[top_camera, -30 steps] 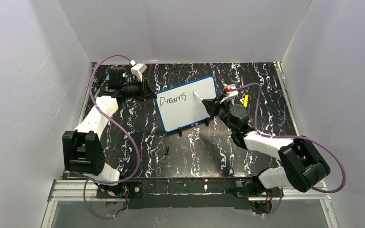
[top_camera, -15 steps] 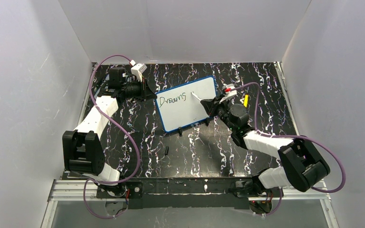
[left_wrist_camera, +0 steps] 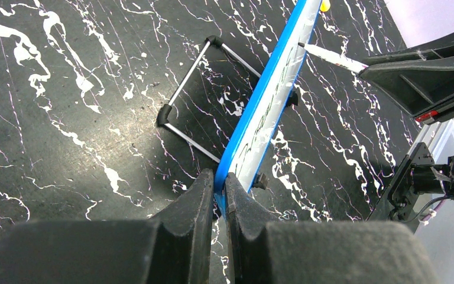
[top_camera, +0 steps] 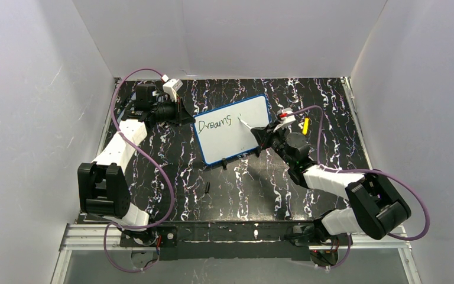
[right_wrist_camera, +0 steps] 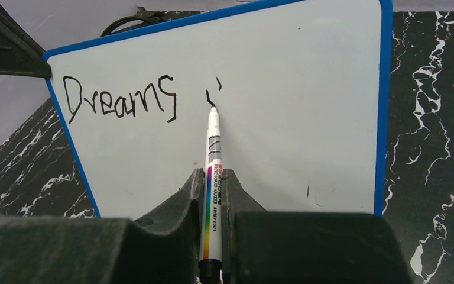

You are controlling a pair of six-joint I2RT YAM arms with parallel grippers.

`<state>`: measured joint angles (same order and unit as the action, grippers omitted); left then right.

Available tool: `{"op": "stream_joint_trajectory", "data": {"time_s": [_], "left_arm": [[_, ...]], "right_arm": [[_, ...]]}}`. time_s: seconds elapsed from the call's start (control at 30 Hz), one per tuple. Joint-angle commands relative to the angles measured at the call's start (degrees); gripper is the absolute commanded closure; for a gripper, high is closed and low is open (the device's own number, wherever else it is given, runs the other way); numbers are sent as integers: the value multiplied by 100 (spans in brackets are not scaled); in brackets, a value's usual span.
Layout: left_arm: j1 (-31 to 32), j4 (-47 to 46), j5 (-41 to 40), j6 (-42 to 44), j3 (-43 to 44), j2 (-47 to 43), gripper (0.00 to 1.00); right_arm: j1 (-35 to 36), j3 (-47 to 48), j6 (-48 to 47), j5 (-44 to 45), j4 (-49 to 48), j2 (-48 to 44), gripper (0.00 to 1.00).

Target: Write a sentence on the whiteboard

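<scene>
Whiteboard (top_camera: 232, 129): found standing on the black marbled table (top_camera: 260, 183), far of centre and between the two arms, leaning back on its wire stand (left_wrist_camera: 186, 100) with black feet on the surface. Left gripper (left_wrist_camera: 220, 195): fingers closed on the board's blue rim at the upper-left corner, one either side of the panel, clear of the writing face. Right gripper (right_wrist_camera: 213, 177): fingers clamped on the barrel of a white marker (right_wrist_camera: 213, 148), with the tip touching the board. Sentence (right_wrist_camera: 121, 103): "Dreams" complete in one slanted row, and a short stroke of the next word begun just right of it at the marker tip. The task is judged well short of complete. Handling assessment: the board appears thin, light and stiff, with a smooth glossy face. On so slight a stand it would likely slide or tip back under pen pressure, so bracing is warranted. The rim is the proper place to hold it, since any contact with the face risks smearing the ink. The slim, smooth marker barrel may rotate or slip if pressed hard, so light contact is advised.
</scene>
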<state>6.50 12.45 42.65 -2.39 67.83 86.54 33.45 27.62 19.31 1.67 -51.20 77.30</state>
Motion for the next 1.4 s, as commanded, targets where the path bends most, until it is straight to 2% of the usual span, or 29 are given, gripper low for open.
{"op": "stream_joint_trajectory", "data": {"time_s": [0.0, 0.57, 1.13, 1.37], "left_arm": [[29, 52, 164, -16, 0, -206, 100], [29, 52, 170, -16, -3, -207, 100], [28, 43, 173, -18, 1, -209, 100], [27, 47, 173, -16, 0, -213, 100]], "right_arm": [[-14, -44, -119, 413, -62, -173, 99], [-14, 449, -169, 360, -236, 20, 99], [-14, -125, -95, 327, -70, -62, 99], [-14, -119, -179, 727, 60, -267, 99]]}}
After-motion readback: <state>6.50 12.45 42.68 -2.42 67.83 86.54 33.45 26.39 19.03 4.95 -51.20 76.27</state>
